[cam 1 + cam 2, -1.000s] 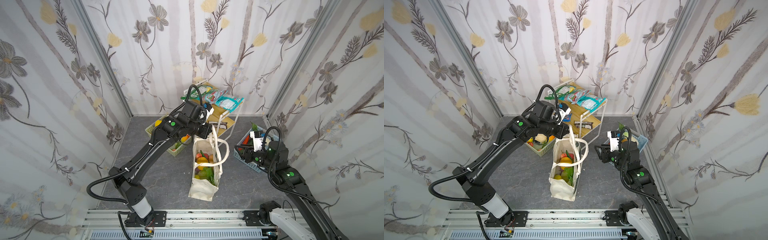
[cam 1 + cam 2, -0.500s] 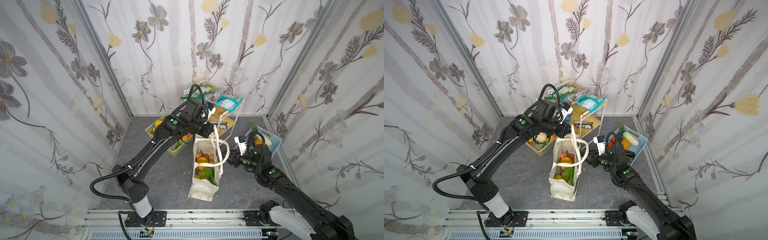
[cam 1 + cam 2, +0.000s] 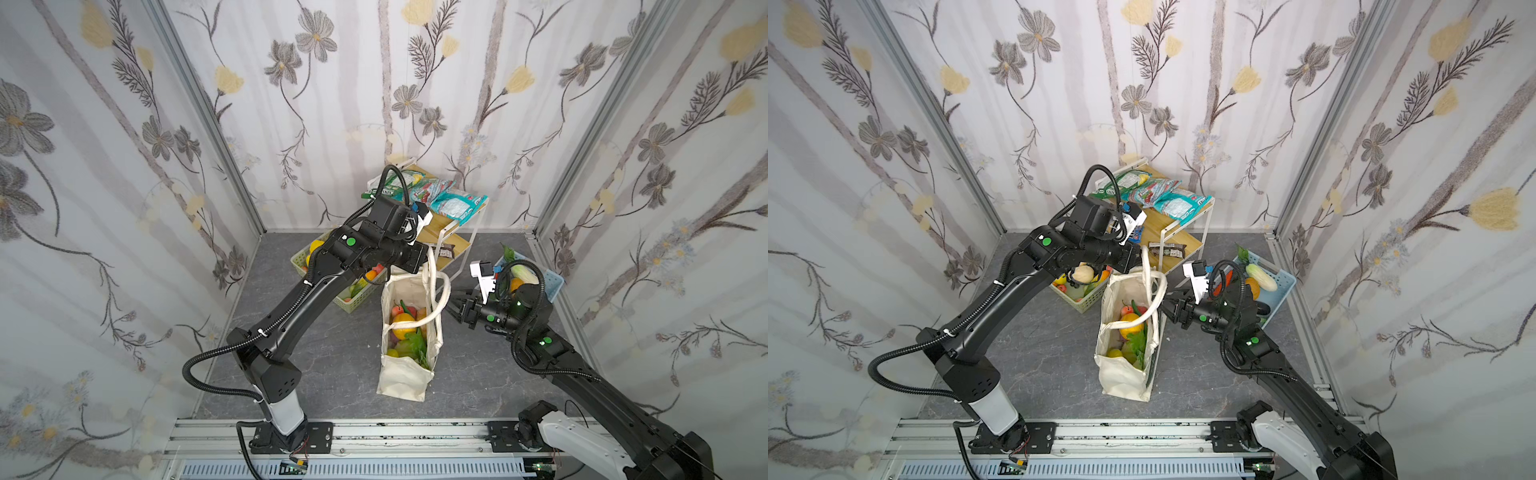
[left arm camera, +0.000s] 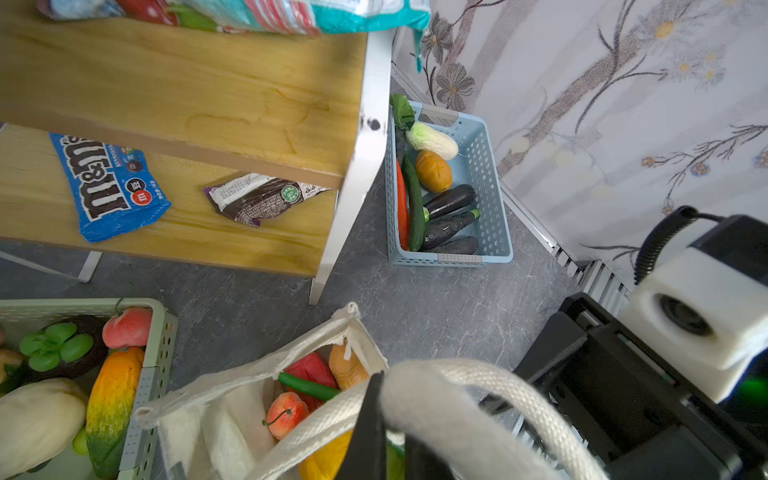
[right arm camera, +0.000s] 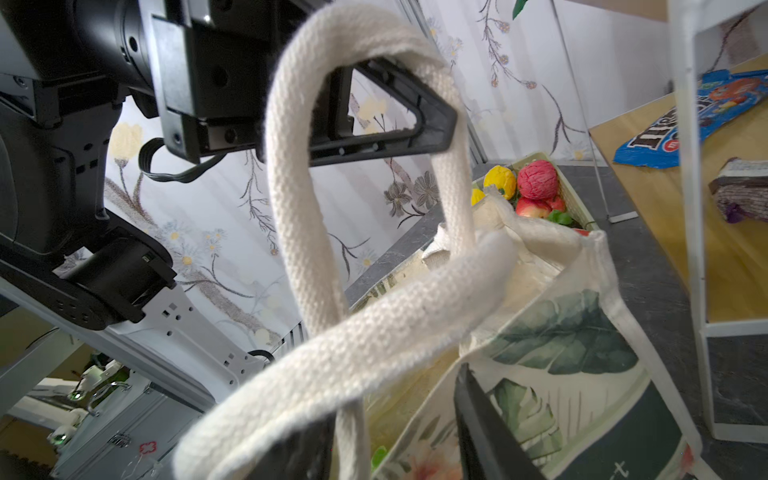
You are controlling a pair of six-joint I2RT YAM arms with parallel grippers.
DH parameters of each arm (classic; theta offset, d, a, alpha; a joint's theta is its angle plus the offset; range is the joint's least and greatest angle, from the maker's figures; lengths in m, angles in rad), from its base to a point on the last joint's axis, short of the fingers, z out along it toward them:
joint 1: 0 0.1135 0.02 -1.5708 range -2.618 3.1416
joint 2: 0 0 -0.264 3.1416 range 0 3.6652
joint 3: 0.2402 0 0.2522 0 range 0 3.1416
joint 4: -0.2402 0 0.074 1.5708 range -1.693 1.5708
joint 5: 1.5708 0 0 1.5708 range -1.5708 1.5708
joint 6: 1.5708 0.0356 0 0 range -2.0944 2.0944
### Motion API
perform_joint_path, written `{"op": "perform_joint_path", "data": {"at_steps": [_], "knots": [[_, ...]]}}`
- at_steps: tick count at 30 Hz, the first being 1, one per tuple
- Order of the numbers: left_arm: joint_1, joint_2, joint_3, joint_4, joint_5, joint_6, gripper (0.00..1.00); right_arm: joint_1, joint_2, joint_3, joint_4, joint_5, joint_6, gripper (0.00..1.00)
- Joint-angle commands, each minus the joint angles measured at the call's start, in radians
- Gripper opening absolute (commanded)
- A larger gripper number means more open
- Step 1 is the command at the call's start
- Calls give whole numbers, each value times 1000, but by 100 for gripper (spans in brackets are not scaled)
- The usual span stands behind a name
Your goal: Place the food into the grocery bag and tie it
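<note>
The cream grocery bag (image 3: 404,376) (image 3: 1121,376) stands upright mid-floor in both top views, with food (image 3: 404,326) (image 3: 1128,326) (image 4: 286,411) showing inside. My left gripper (image 3: 422,262) (image 3: 1136,259) (image 4: 395,432) is above the bag's far end, shut on one white rope handle (image 5: 291,199) and holding it up. The other rope handle (image 3: 445,291) (image 5: 374,332) loops out toward the right. My right gripper (image 3: 451,305) (image 3: 1167,305) (image 5: 395,399) is at that loop, open, with rope strands between its fingers.
A pale green basket (image 3: 299,259) of toy fruit sits under the left arm. A light blue basket (image 3: 555,284) (image 4: 494,208) of vegetables is by the right wall. A white-framed wooden shelf (image 3: 469,245) with snack packets (image 3: 453,203) stands just behind the bag.
My right arm has swung left from over the blue basket to the bag's loose rope handle. The left gripper has kept its hold on the raised handle, hardly moving.
</note>
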Motion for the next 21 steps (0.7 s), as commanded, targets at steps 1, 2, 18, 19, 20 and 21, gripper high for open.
{"op": "perform_joint_path", "data": {"at_steps": [1, 2, 18, 19, 20, 21], "knots": [[-1, 6, 26, 13, 15, -2, 2, 25, 27, 31, 59, -56, -7, 48], [-1, 7, 28, 12, 15, 1, 2, 28, 31, 34, 70, -64, -8, 49], [-5, -15, 63, -58, 48, 110, 1, -136, -38, 71, -180, -9, -188, 55], [-8, -17, 65, -59, 57, 117, 1, -142, -24, 72, -226, 12, -225, 54], [-11, -17, 68, -59, 67, 125, 1, -142, -3, 114, -259, 27, -259, 53], [-13, -16, 74, -59, 74, 127, 1, -141, 14, 120, -271, 24, -277, 52]]}}
